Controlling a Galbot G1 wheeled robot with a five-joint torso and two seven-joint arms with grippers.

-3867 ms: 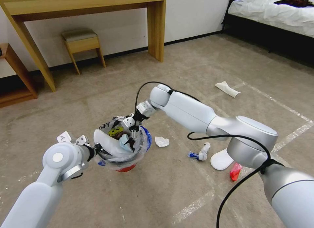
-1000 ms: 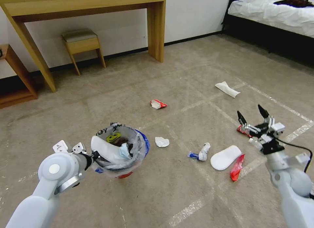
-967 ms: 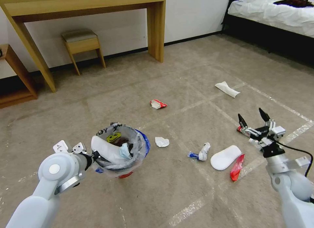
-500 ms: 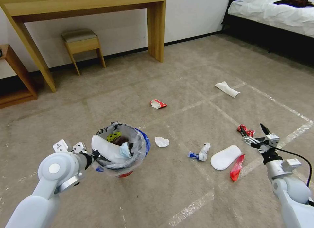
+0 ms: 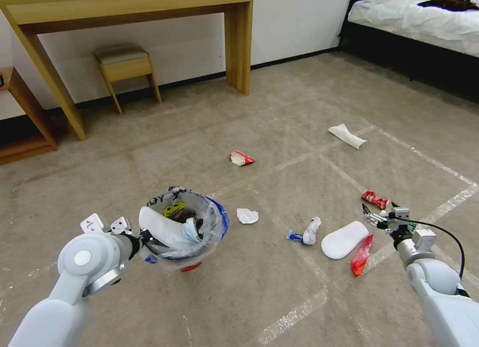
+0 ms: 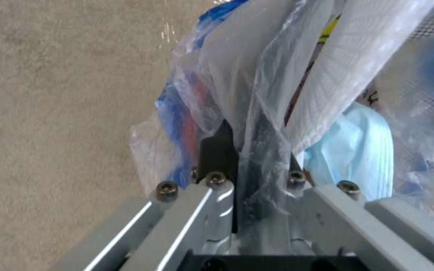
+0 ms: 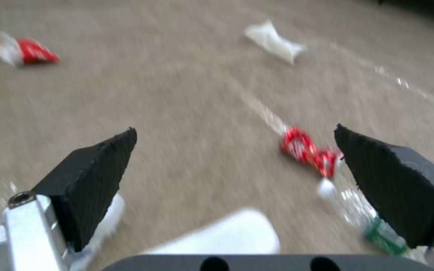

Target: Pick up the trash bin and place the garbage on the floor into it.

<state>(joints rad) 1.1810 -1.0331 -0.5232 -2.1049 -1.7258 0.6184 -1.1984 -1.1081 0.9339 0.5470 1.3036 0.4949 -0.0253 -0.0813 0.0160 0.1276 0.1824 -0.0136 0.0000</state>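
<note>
The trash bin (image 5: 199, 237), a mesh bin lined with a clear bag, hangs just above the floor (image 5: 279, 297). My left gripper (image 5: 142, 236) is shut on its rim (image 6: 257, 150). Inside lie a white slipper (image 5: 162, 226) and a blue mask (image 6: 358, 154). My right gripper (image 5: 378, 215) is open, low over the garbage. A crumpled red wrapper (image 7: 310, 150) lies between its fingers (image 7: 96, 177), nearer the far one. A white slipper (image 5: 344, 240) and a clear bottle with a green label (image 7: 380, 231) lie just beneath it.
More litter lies around: a red wrapper (image 5: 360, 255), a white-and-blue crumple (image 5: 307, 232), crumpled paper (image 5: 247, 216), a red-and-white wrapper (image 5: 242, 158), a white piece (image 5: 347, 135). A wooden desk (image 5: 237, 43) and stool (image 5: 124, 63) stand behind, a bed (image 5: 424, 18) at the far right.
The right gripper left the bin, swung out to the right and came down open toward the red wrapper and slipper. The left gripper and bin stayed put.
</note>
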